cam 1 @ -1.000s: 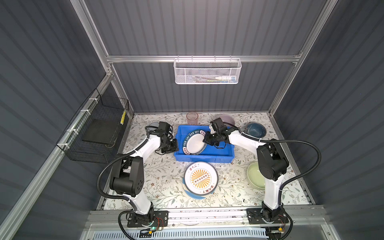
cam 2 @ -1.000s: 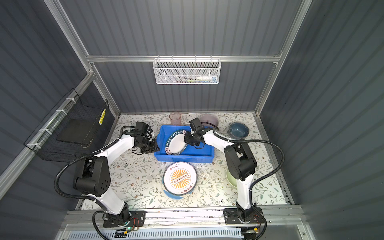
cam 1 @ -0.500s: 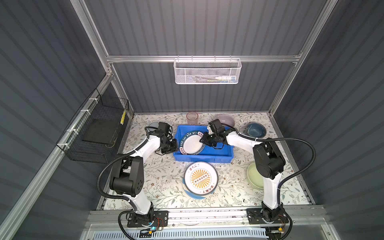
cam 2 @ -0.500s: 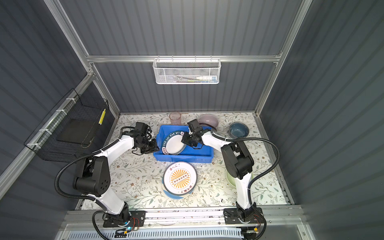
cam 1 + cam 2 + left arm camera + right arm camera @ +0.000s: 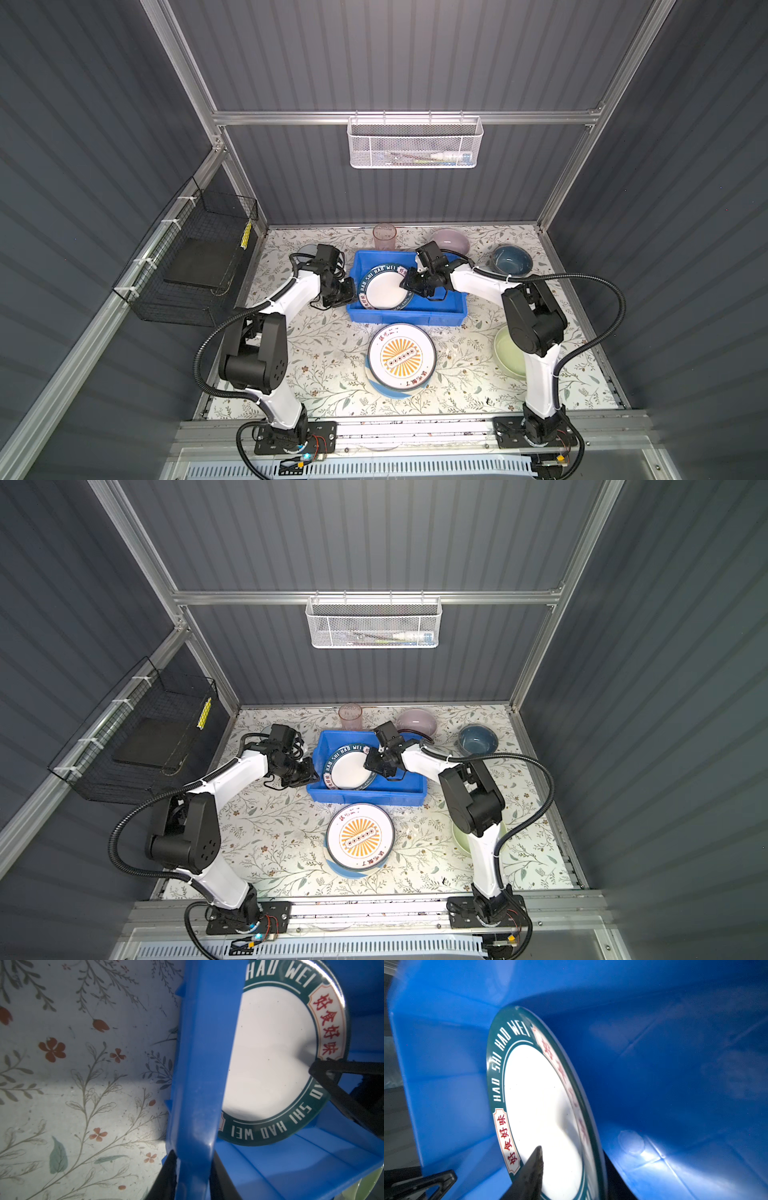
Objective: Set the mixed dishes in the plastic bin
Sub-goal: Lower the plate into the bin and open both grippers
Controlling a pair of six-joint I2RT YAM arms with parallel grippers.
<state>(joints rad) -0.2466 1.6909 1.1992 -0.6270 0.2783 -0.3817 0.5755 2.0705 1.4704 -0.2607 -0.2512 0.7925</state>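
White mesh basket (image 5: 414, 143) hangs at back; black wire basket (image 5: 195, 266) left; floral mat (image 5: 332, 357).

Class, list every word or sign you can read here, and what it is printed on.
"HAO SHI HAO WEI": white letters on the green rim of the plate in the blue bin.
"好食好味": red characters in a panel on that rim.
Sunburst plate: red characters, too small to read.
Yellow tag on black wire basket: unreadable.

Fingers of the left gripper (image 5: 193, 1155) are cut off by the picture edge; the plastic bin (image 5: 199, 1064) wall between them hides part of the green-lettered plate (image 5: 270, 1043). Whether the right gripper (image 5: 573, 1153) presses that plate is unclear. The right arm (image 5: 536, 332) covers half the pale green bowl (image 5: 507, 357).
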